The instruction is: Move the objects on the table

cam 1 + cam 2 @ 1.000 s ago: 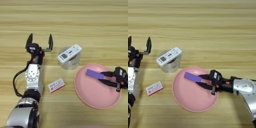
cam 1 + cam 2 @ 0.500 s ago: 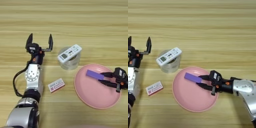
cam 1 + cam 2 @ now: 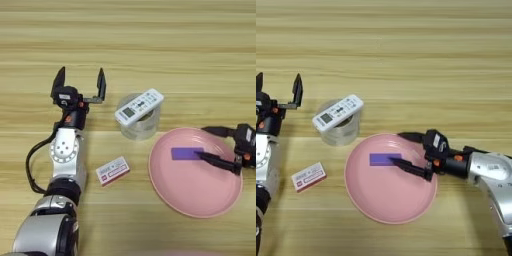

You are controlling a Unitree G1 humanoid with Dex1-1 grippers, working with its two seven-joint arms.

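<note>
The purple block (image 3: 382, 159) lies flat inside the pink plate (image 3: 381, 205), in the upper-left part of the plate's floor, its long axis running left to right, parallel to the plank lines of the surface (image 3: 406, 50). The right pincer (image 3: 398, 148) is spread open over the plate's right half: its lower finger tip sits at the block's right end, the upper finger lies along the plate's far rim, and nothing is clamped. Judged from this, the block's placement looks complete or nearly so. The white remote (image 3: 139, 106) is left outside the plate, up and to the left, resting across the clear tape roll (image 3: 141, 127), long axis rising toward the right. The left pincer (image 3: 80, 86), far left of the plate, stands wide open and empty
</note>
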